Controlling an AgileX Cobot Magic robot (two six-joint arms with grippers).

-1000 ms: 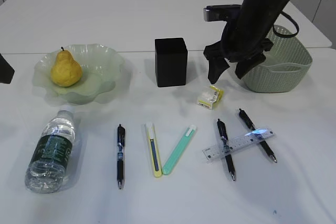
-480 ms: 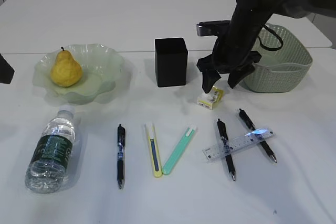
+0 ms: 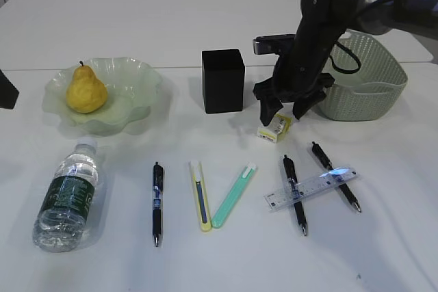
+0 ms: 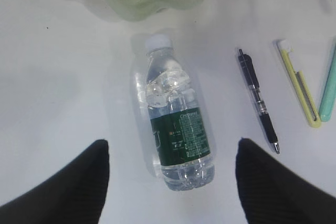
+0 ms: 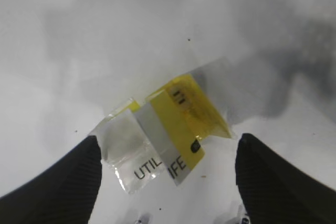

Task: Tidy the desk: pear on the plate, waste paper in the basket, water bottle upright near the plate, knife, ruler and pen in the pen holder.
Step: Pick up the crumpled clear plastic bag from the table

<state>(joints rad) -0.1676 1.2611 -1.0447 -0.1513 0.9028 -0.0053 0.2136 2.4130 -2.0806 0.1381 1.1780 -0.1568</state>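
Right gripper (image 3: 282, 109) hangs jaws wide directly over the paper (image 3: 274, 128), fingers (image 5: 58, 182) straddling it in the wrist view, nothing held; looks lined up for a pinch, then a carry to the basket (image 3: 369, 83) at 2 o'clock of the wad. Left gripper (image 4: 170, 182) also wide, empty, above the bottle (image 3: 66, 196), which lies on its side, cap toward the plate (image 3: 133, 83) at 12 o'clock of it; likely staged to stand it up.

Pear (image 3: 85, 89) sits in the plate, so that part looks done. Holder (image 3: 222, 81) stands at 9 o'clock of the right gripper, between plate and basket; cannot tell from here whether anything is in it.

Counts on the desk (image 3: 383, 251):
- pens: 3, one (image 3: 157, 202) at 3 o'clock of the bottle, two crossed under the ruler (image 3: 310, 187)
- knives: 2, yellow (image 3: 200, 195) and teal (image 3: 233, 195), tips meeting in a V
- ruler: 1, resting on both right pens
- bottle 1, pear 1, plate 1, basket 1, holder 1, paper wad 1

Long items all lie flat at 6 o'clock of the holder, none stowed yet.
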